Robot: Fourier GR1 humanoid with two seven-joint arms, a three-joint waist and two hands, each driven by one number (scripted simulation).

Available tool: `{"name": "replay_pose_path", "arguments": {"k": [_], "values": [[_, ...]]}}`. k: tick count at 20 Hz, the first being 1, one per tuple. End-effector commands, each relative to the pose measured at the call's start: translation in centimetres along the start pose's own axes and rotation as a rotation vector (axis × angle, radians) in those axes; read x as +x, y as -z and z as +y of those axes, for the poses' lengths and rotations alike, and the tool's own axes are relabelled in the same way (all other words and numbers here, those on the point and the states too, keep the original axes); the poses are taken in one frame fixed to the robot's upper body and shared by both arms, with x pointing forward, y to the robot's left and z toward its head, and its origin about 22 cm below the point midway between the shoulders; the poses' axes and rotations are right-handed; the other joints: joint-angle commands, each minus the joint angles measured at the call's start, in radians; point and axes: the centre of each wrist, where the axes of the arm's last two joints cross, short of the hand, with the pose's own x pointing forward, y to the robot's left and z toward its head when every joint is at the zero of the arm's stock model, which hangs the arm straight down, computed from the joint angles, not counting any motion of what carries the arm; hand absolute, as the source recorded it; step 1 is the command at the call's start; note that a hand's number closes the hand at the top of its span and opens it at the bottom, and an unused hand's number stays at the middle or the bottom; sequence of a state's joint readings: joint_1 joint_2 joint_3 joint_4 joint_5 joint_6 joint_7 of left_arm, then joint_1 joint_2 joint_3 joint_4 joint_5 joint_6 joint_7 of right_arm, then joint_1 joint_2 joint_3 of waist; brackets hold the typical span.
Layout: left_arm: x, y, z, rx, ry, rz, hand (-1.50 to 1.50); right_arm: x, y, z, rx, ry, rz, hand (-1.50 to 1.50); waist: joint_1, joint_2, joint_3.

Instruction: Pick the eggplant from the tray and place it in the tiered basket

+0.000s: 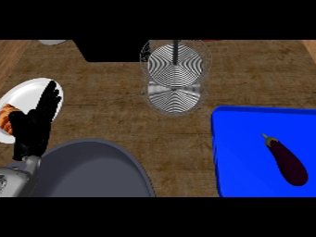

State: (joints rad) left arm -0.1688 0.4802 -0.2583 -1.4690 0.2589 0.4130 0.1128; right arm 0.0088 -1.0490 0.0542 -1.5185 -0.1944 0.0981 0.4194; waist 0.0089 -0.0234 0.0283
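Nearest, left of the tray: a large dark grey pan at the lower edge, with the left hand just beyond it, fingers straight and apart, holding nothing, resting over a white plate that carries a croissant. Right hand nowhere in view.

Blue tray at the lower right of the surface, with the eggplant lying alone inside, toward the tray's right side, stem end pointing away and slightly left, fat end nearest. Probably light, fairly stiff, with smooth glossy skin that could slip under fingertips; not fragile, though liable to roll on its long axis. Best taken across the thick middle, thumb on 1 side and fingers on the other, rather than by the thin stem.

Tray rim raised, so a lift straight up before any sideways travel. Open wood between tray and basket, nothing standing in the way.

Farthest, up and left of the tray: the tiered basket, wire mesh, 2 round tiers overlapping, central post rising. Rim and post to clear on the way down. Dark block left of the basket, reaching right up to its edge in view.
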Motion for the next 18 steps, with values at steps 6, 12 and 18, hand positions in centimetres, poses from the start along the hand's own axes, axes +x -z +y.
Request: {"name": "replay_pose_path", "arguments": {"k": [6, 12, 18], "values": [[-5.1, -3.4, -3.1, -0.063, -0.036, 0.153, 0.0, 2.8, -0.4, 4.2, 0.013, -0.186, 0.088, -1.5, 0.021, 0.032, -0.032], [-5.5, -5.2, -2.9, -0.069, -0.04, 0.165, 0.0, 2.4, -0.5, 6.4, 0.066, -0.284, 0.2, -1.5, 0.026, 0.026, -0.031], [-5.8, -5.6, -3.4, -0.059, -0.044, 0.169, 0.0, 4.2, -0.2, 7.9, 0.116, -0.259, 0.186, -1.5, 0.016, 0.027, -0.03]]}}
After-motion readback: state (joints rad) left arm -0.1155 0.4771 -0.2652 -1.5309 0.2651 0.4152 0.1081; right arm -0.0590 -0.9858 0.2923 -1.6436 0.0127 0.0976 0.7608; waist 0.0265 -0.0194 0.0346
